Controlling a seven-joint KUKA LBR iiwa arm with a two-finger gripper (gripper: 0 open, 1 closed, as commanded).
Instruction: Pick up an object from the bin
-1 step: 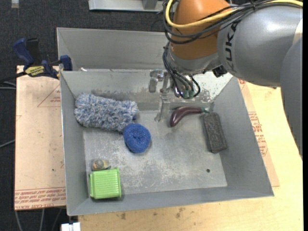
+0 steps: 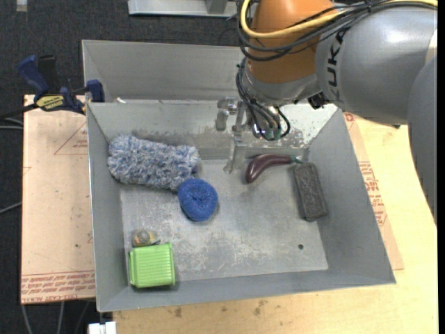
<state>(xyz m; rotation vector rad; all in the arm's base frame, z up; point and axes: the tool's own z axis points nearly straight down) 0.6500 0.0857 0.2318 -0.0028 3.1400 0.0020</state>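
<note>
Hanging low over the back middle of the grey metal bin [image 2: 103,207], the claw [image 2: 235,150] sits close to the rear wall, its metal parts pointing down toward the floor of the bin. Whether the claw is wide or narrow cannot be told from this angle. The arm [image 2: 389,54] comes in from the right, with an orange cover [image 2: 285,16] at its wrist, a yellow cable [image 2: 299,28] looped round the cover, and a bundle of dark cables [image 2: 268,120] beneath. On the arm's grey shell, black letters [image 2: 334,60] read as part of "KUKA".

The thing nearest the claw is a dark purple, curved, aubergine-shaped piece [image 2: 264,165], lying just beside the claw on its right, toward the back of the bin. Just right of that piece lies a dark grey oblong block [image 2: 309,191], set lengthwise along the right wall.

To the left of the claw, a fluffy blue-and-white mitt-like bundle [image 2: 151,161] lies across the back left. A round blue scrubber [image 2: 198,200] lies at the bundle's lower right end, nearly touching it. In the front left corner sits a green ribbed box [image 2: 151,266], with a small round greyish thing [image 2: 144,238] just behind it. No writing can be read on any of these.
</note>
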